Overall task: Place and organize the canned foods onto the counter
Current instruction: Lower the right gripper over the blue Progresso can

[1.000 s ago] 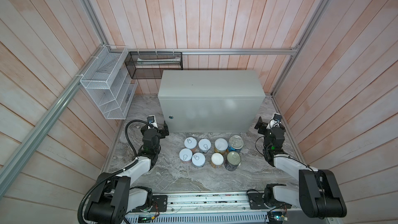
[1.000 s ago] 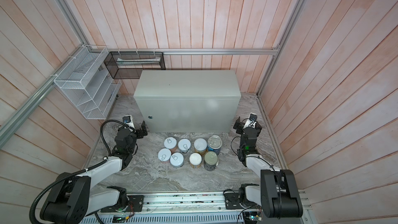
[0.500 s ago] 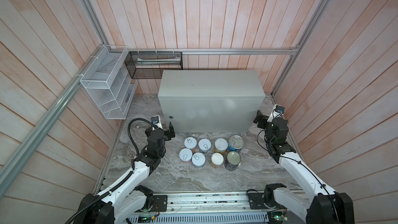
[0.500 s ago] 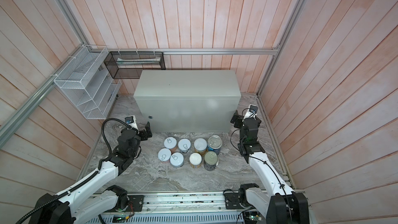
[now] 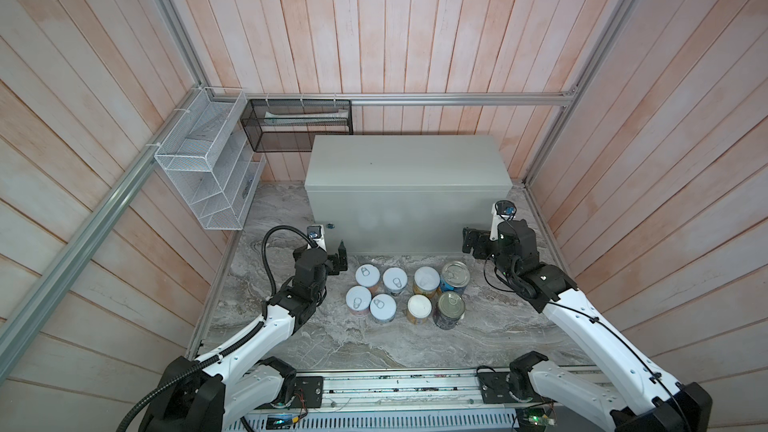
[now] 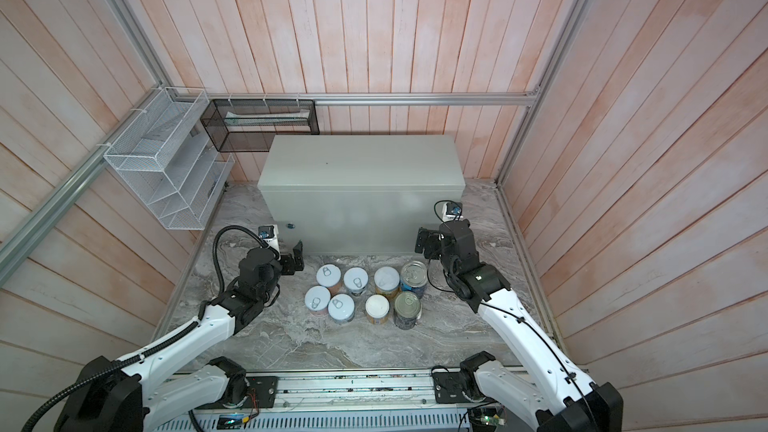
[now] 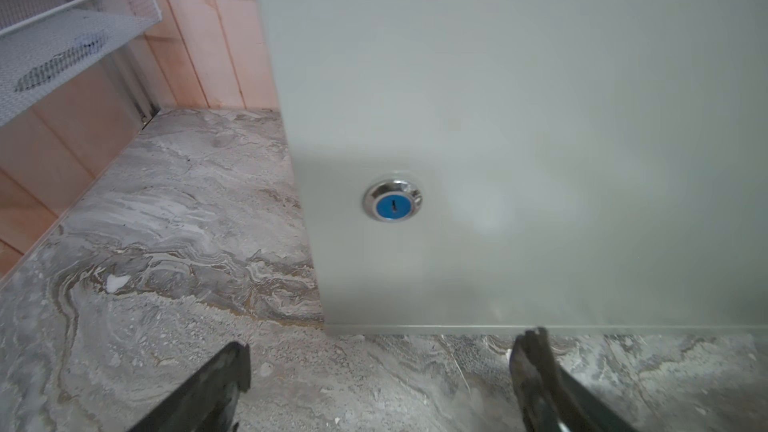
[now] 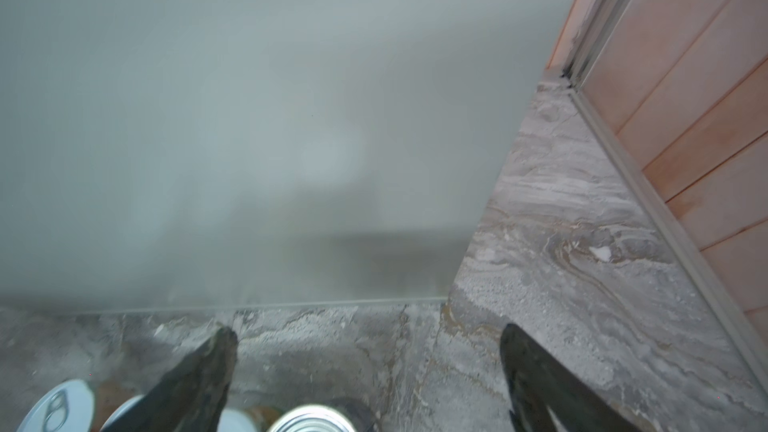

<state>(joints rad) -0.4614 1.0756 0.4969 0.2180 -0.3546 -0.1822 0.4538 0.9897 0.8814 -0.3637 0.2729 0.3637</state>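
1. Eight cans [image 5: 395, 279] [image 6: 355, 279] are standing upright in a tight two-row cluster on the marble desk [image 5: 374, 342] [image 6: 332, 338], just in front of the grey box [image 5: 405, 160] [image 6: 361, 160]. None is sitting on the box.
2. Four short pull-tab cans [image 5: 358, 299] [image 6: 317, 300] are filling the left half of the cluster. Two white-lidded cans [image 5: 419, 308] [image 6: 377, 308] are standing next to them. On the right end, the light blue can [image 5: 454, 277] [image 6: 414, 276] is standing in the back row with the navy can [image 5: 450, 308] [image 6: 407, 308] in front of it.
3. The grey box is sitting toward the back wall, its small round lock [image 7: 392, 200] [image 5: 331, 226] facing forward, low on the front's left side.
4. The left gripper [image 5: 338, 257] [image 6: 296, 257] [image 7: 386, 347] is hovering just left of the cluster, near the box's lower front-left corner. Its jaws are spread wide and grasping nothing; only marble is showing between them in the left wrist view.
5. The right gripper [image 5: 471, 241] [image 6: 426, 241] [image 8: 370, 332] is hovering off the right end of the box's front, behind the light blue can. Its jaws are released wide, with nothing between them.
6. A white wire basket [image 5: 199, 168] is hanging on the left wall and a black mesh basket [image 5: 297, 126] on the back wall.
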